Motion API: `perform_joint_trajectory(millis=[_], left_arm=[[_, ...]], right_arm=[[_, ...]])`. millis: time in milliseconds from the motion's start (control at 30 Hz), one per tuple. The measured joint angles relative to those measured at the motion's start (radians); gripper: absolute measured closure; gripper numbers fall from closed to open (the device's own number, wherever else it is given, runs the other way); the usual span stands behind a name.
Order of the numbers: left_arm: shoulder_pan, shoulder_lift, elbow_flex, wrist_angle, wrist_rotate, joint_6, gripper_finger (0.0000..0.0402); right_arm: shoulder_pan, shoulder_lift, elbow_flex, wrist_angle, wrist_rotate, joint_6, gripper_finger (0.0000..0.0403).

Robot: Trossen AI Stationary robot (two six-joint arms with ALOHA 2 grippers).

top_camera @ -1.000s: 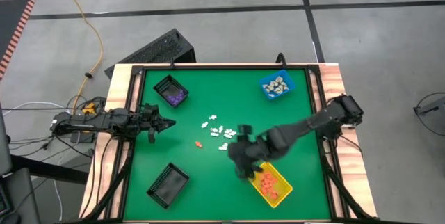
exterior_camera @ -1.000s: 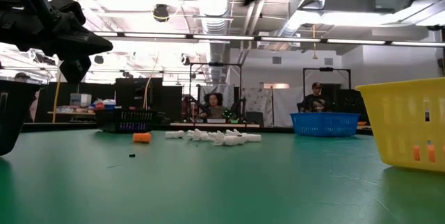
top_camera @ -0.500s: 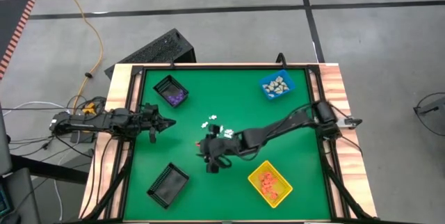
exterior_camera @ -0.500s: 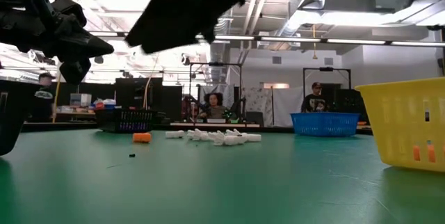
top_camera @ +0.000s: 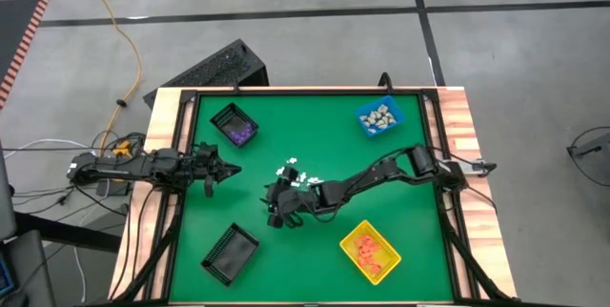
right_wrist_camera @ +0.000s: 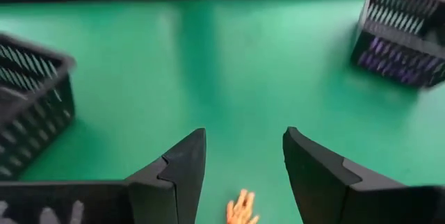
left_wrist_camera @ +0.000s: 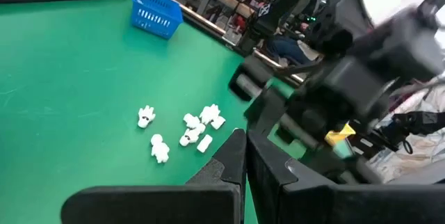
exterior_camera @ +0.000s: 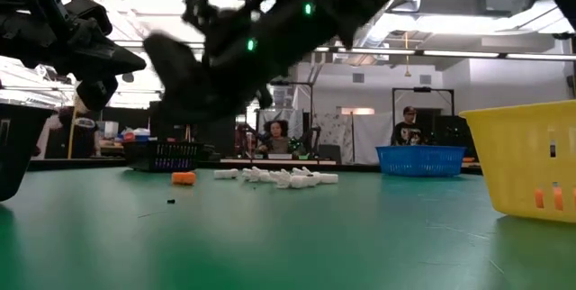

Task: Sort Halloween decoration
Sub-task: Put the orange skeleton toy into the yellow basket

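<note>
From above, the right gripper (top_camera: 276,210) hangs at the middle of the frame. In its wrist view, wide fingers (right_wrist_camera: 182,168) frame an orange decoration (right_wrist_camera: 241,209) at the bottom. It looks tiny, light and hard; pinch its middle. The left gripper (top_camera: 229,167), at left, is closed and empty.

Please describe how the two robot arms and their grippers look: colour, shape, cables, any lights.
Both arms are black and slim, built of jointed segments. The right gripper has two dark, wedge-shaped fingers with flat faces. The left gripper has the same narrow dark fingers. The right arm carries small green lights. Black cables run beside the left arm.
</note>
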Motion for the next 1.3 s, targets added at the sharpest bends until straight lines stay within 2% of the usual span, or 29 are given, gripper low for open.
perform_joint_trajectory(millis=[367,567,667,967,1167,1300], left_arm=[[0.000,0.000,0.000,0.000,0.000,0.001,0.0401],[0.000,0.000,0.000,0.000,0.000,0.001,0.0402],[0.000,0.000,0.000,0.000,0.000,0.001,0.0401],[0.000,0.000,0.000,0.000,0.000,0.001,0.0401],[0.000,0.000,0.000,0.000,0.000,0.007,0.0401],[0.000,0.004,0.000,0.000,0.000,0.007,0.0401]], right_arm=[[-0.002,0.113,-0.002,0.008,0.016,0.178,0.0194],[-0.009,0.123,0.002,-0.036,0.021,0.293,0.0199],[-0.010,0.123,0.003,-0.050,0.023,0.311,0.0223],[0.001,0.118,0.002,-0.058,0.024,0.351,0.0339],[0.000,0.086,0.006,-0.090,0.010,0.344,0.0352],[0.001,0.010,0.006,-0.142,0.020,0.312,0.0352]])
